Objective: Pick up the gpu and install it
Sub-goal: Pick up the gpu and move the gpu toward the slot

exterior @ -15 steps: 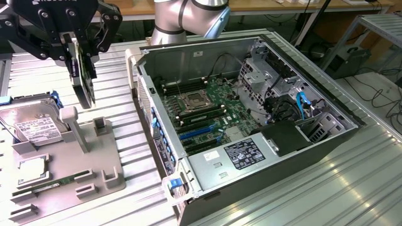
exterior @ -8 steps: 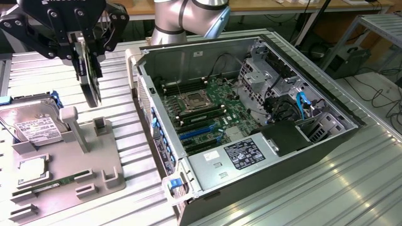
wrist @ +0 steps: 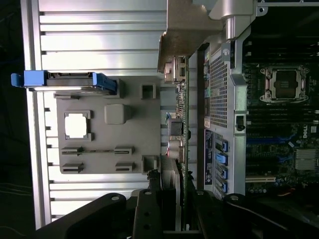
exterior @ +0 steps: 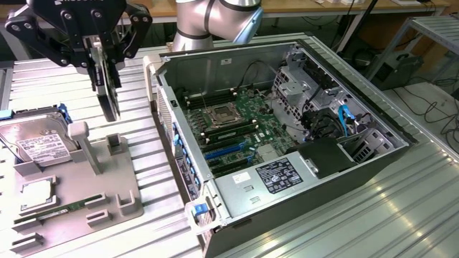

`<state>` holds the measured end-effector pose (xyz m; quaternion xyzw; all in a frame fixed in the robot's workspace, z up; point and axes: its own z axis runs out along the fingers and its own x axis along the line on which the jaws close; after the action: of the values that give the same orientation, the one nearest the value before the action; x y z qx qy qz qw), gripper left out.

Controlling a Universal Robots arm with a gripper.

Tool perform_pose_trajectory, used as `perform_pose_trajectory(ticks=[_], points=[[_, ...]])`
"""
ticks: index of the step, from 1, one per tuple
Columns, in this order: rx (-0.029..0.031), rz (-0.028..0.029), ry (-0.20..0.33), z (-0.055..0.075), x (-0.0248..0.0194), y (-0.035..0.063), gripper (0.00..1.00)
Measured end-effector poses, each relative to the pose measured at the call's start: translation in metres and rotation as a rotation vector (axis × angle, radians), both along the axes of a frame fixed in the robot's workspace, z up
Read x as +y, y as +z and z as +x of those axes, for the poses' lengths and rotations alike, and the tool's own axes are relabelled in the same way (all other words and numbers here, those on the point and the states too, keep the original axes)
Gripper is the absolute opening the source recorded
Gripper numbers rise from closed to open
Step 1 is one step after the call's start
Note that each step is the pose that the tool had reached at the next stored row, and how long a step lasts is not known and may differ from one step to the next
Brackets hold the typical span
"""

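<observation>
My gripper (exterior: pixel 102 58) is shut on the gpu (exterior: pixel 109 97), a thin dark card that hangs on edge above the grey holder tray (exterior: pixel 133 177), at the exterior view's left of the open computer case (exterior: pixel 215 196). The card is clear of the tray and outside the case. In the wrist view the gpu (wrist: pixel 178 132) is seen edge-on between my black fingers (wrist: pixel 148 214), with its metal bracket (wrist: pixel 187 30) at the far end. It lies alongside the case's perforated wall (wrist: pixel 219 89). The motherboard (exterior: pixel 240 126) with its blue slots (exterior: pixel 226 151) lies exposed inside the case.
The holder tray carries a silver hard drive (exterior: pixel 40 142) in a blue frame, a square processor chip (exterior: pixel 36 192) and a green memory stick (exterior: pixel 61 210). A grey upright post (exterior: pixel 85 148) stands on the tray. Drive cages and cables (exterior: pixel 337 118) fill the case's far side.
</observation>
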<state>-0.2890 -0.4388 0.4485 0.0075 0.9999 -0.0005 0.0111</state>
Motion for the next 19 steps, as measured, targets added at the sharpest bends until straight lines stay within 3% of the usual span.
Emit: perform_pose_trajectory(ticks=[19], points=[[0.0000, 0.0000, 0.000, 0.014, 0.0000, 0.0000, 0.28]])
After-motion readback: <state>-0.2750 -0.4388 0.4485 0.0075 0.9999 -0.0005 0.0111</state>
